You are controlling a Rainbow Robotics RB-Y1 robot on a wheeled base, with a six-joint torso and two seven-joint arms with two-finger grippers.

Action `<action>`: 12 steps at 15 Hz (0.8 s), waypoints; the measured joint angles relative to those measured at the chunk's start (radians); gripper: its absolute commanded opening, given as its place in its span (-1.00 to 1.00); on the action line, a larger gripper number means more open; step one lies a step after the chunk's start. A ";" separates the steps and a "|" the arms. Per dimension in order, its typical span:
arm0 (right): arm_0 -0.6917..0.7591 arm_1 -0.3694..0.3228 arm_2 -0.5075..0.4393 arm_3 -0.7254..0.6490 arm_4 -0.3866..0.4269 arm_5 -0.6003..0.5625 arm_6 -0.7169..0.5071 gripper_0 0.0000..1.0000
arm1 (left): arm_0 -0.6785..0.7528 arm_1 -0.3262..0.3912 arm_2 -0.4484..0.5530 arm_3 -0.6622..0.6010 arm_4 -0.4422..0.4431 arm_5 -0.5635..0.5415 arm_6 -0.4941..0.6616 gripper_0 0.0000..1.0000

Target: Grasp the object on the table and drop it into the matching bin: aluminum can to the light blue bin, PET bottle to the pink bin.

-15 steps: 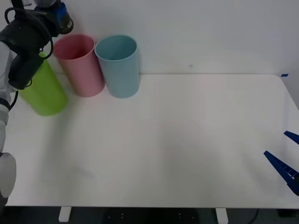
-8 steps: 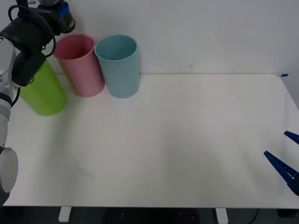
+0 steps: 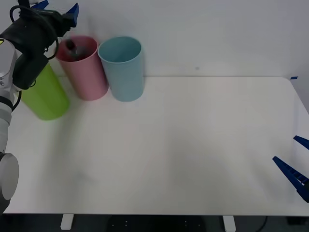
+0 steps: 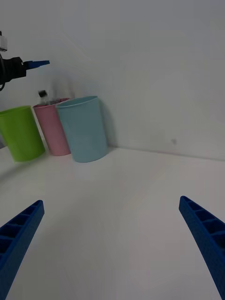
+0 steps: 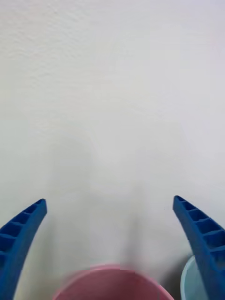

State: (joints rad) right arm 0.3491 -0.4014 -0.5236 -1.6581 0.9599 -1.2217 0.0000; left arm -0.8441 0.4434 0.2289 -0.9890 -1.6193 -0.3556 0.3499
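A plain white wall backs the wide white desk point(image 3: 193, 145), whose far left corner carries three tall cups in a row: a lime green bin point(image 3: 46, 96), the pink bin point(image 3: 82, 67) and the light blue bin point(image 3: 123, 67), each just beside the next. The left hand point(image 3: 57, 9) hangs above the pink bin with its blue fingers spread wide and nothing between them. The PET bottle point(image 3: 72, 47) sits in the mouth of the pink bin, black cap uppermost and blurred, seemingly dropping in. The light blue bin looks empty from above; the green bin's inside is hidden behind the arm. To finish the step well, the left hand should lift straight up clear of the rims before swinging away, so the close-packed bins are not knocked. The right hand point(image 3: 297, 162) waits at the desk's near right edge, fingers wide apart, holding nothing.
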 measured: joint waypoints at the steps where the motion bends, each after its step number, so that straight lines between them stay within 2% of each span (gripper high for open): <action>1: 0.000 0.000 0.000 0.000 0.000 0.000 0.000 1.00 | 0.000 0.000 0.000 0.000 0.004 0.000 -0.001 1.00; 6: 0.000 0.000 0.000 0.000 0.000 0.000 0.000 1.00 | 0.024 0.000 -0.017 -0.007 0.083 -0.005 -0.015 1.00; 12: 0.000 0.000 0.000 0.000 0.000 0.000 0.000 1.00 | 0.154 0.002 -0.016 -0.143 0.223 -0.008 -0.044 1.00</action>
State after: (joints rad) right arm 0.3491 -0.4014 -0.5236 -1.6581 0.9599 -1.2217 0.0000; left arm -0.6900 0.4451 0.2128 -1.1323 -1.3961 -0.3635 0.3062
